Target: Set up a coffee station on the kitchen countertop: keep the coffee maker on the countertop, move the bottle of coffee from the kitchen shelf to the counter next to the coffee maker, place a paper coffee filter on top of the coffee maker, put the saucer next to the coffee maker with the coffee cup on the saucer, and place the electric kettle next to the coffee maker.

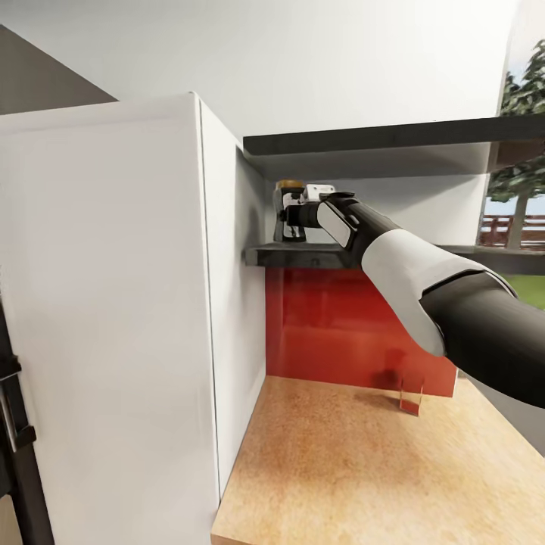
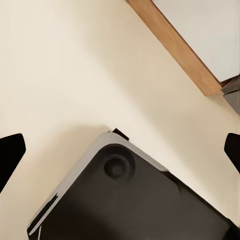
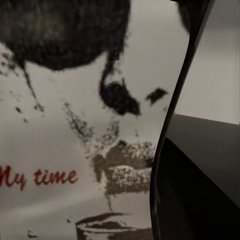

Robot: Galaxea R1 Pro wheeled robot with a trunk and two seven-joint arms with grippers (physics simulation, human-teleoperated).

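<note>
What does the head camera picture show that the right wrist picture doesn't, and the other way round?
Head view alone: the yellow lid of the bottle of coffee, the dark shelf it stands on, the right gripper reaching it, the red back panel, the kitchen countertop and the white cabinet.
Right wrist view alone: the label's print up close, with red "My time" lettering.
Shared: the bottle and the shelf.

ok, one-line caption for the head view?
Right hand at the bottle of coffee on the kitchen shelf, above the kitchen countertop.
</note>
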